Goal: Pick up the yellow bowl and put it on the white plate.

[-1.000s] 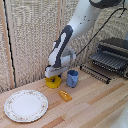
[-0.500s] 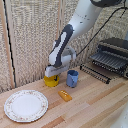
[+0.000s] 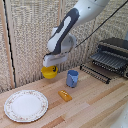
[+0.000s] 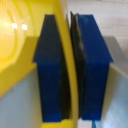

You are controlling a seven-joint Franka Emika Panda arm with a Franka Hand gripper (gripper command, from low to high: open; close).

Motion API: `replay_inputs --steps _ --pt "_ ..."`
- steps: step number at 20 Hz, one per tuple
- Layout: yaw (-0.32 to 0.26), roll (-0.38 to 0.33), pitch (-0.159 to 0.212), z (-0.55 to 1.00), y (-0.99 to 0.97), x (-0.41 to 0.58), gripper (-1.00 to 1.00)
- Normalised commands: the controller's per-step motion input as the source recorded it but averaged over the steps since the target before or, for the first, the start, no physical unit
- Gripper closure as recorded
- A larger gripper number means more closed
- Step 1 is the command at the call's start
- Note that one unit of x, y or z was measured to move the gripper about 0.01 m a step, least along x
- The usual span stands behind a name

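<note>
The gripper [image 3: 50, 66] is clenched on the yellow vessel [image 3: 48, 73]: in the wrist view its two blue fingers [image 4: 51, 70] stand one on each side of the bowl's thin yellow rim [image 4: 64, 60], one pad inside the wall and one outside, with no gap showing between pads and plastic. In the exterior view the white-grey gripper block points straight down, the forearm rising steeply from it and bending away toward the exterior view's right, where the upper arm runs out of the picture. The vessel hangs just under the block, tilted a little, and appears lifted off the wooden table [image 3: 90, 107], though its underside is too small to make out whether it touches the wood. Close beside the gripper, toward the exterior view's right, stands the blue cup [image 3: 72, 78], near but apart from the vessel. Nearer the camera than the cup lies a small orange-yellow oblong object [image 3: 64, 95]. The white plating [image 3: 26, 105] lies well apart from the gripper, toward the exterior view's left and nearer the camera, flat on the table, its bare centre ringed by a faint patterned rim; bare wood lies between it and the vessel. Behind the gripper a woven screen [image 3: 27, 40] closes off the back. Far to the exterior view's right sits a dark toaster oven [image 3: 111, 56], cut off by the picture edge. The wrist view is blurred and shows only fingers, bowl and some of the table.
</note>
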Motion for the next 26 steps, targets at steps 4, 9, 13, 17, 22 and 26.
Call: replay_inputs --steps 4,9,13,17,22,26 --pt "0.047 0.010 0.000 0.68 0.66 -0.142 1.00" --pt "0.025 0.000 0.000 0.46 0.79 -0.112 1.00" --pt "0.015 0.000 0.000 0.10 0.85 -0.184 1.00" --pt "0.033 -0.001 0.000 -0.14 0.82 -0.154 1.00" --pt "0.065 -0.002 0.000 -0.32 0.70 -0.209 1.00" --pt "0.054 -0.005 -0.014 -0.48 0.35 -0.061 1.00"
